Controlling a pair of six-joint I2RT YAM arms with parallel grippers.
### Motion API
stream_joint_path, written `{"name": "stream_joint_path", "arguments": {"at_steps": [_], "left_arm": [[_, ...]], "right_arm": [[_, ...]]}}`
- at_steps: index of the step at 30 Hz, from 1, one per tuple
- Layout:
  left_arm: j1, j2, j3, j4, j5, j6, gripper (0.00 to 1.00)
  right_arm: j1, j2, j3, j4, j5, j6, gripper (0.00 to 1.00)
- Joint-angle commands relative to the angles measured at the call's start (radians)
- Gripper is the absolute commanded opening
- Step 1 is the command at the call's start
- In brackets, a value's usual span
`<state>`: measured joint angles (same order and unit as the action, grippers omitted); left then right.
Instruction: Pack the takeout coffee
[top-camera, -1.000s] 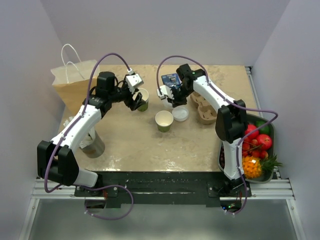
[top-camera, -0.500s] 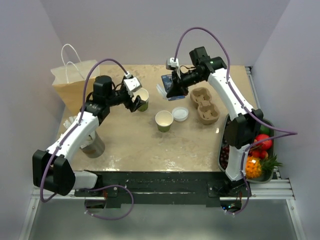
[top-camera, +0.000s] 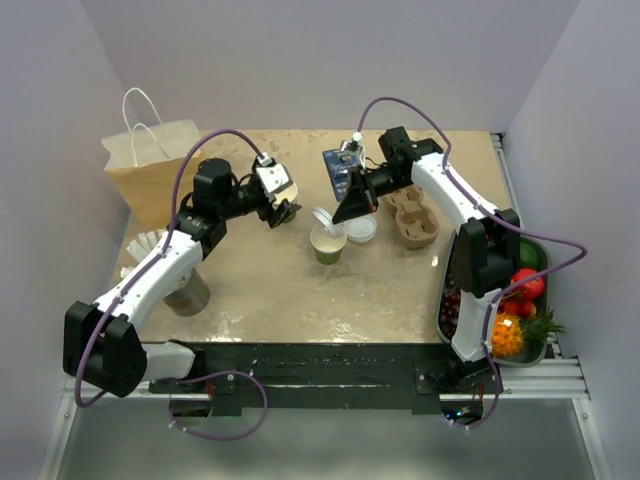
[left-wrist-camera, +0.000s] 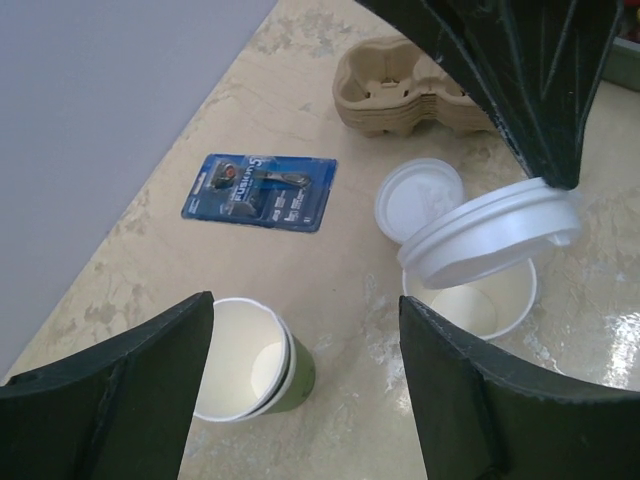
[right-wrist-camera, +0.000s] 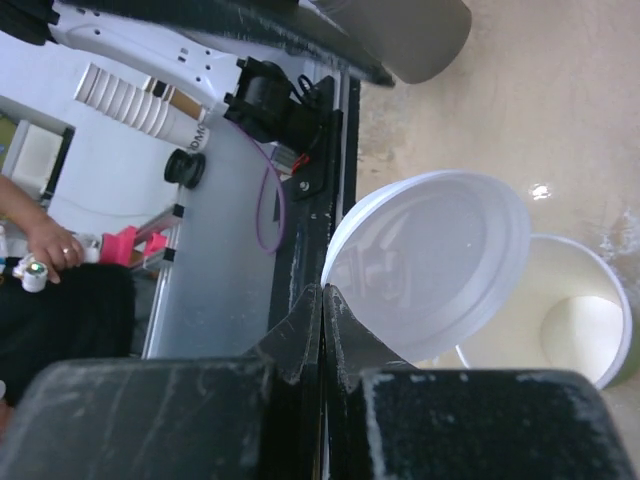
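lidding, seemingly: round white plastic lid (left-wrist-camera: 495, 235) pinched at its edge by pressed-together right end effector (top-camera: 345, 212), tilted over the open olive-green paper cup with cream rim band (left-wrist-camera: 480, 300) standing near the middle of the desk (top-camera: 260, 290). best to level the lid, centre over the rim, then press evenly without tipping the light cup. left end effector (top-camera: 284, 208) spread wide, hovering by a second matching unlidded cup (left-wrist-camera: 255, 360), holding nothing.
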<state>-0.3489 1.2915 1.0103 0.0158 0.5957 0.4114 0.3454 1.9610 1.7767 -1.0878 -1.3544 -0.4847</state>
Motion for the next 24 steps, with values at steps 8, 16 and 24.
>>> {"name": "stream_joint_path", "arguments": {"at_steps": [8, 16, 24], "left_arm": [[-0.094, 0.072, 0.001, 0.022, 0.05, 0.012, 0.86], [-0.113, 0.088, -0.009, 0.056, 0.053, 0.05, 1.0], [-0.128, 0.127, 0.017, 0.033, 0.07, 0.072, 1.0]], "right_arm": [[-0.002, 0.087, 0.029, 0.037, -0.114, 0.074, 0.0], [-0.022, 0.124, -0.013, 0.094, -0.13, 0.15, 0.0], [-0.042, 0.142, -0.046, 0.144, -0.114, 0.227, 0.0]]}}
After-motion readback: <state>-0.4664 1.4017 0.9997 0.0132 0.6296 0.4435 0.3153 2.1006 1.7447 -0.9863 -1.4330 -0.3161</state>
